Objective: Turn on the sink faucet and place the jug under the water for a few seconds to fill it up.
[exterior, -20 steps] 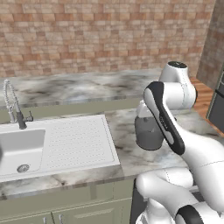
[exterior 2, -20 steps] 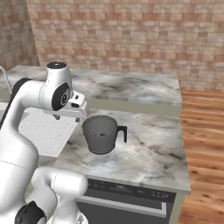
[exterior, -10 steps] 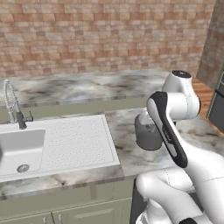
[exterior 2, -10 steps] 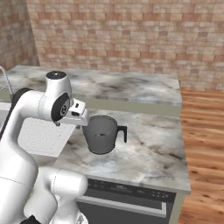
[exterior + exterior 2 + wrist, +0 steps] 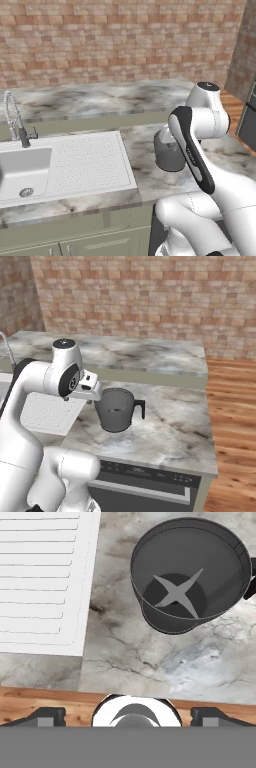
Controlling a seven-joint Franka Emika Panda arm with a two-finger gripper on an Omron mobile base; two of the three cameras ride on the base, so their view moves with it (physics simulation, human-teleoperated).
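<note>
The jug [image 5: 116, 409] stands upright on the marble tabletop [image 5: 170, 431], in the middle of the right base view, its handle pointing toward the right of the frame. In the left base view the jug [image 5: 168, 152] sits right of centre, partly behind the white arm. From the hand view it fills the upper right, the jug [image 5: 190, 572] seen from above with its wide mouth open and a pale cross shape on its floor; it looks empty.

Over the last second the arm has lowered its wrist beside the jug: a second ago the hand hung higher to the left of the jug in the right base view, and now the tool [image 5: 91, 390] sits just beside the jug's left rim. The jug itself has not shifted. The tool has nothing in it and its jaws stand spread wide, the two dark tips set far apart at the bottom corners of the hand view.

To the left of the jug lies the ribbed draining board of the sink [image 5: 85, 162], with the basin at the left edge of the left base view and the sink faucet [image 5: 15, 120] standing at the basin's rear. No water runs from it.

So this reads as the approach to a grasp: the jug is not yet held, the faucet is not yet on, and both main steps remain.
</note>
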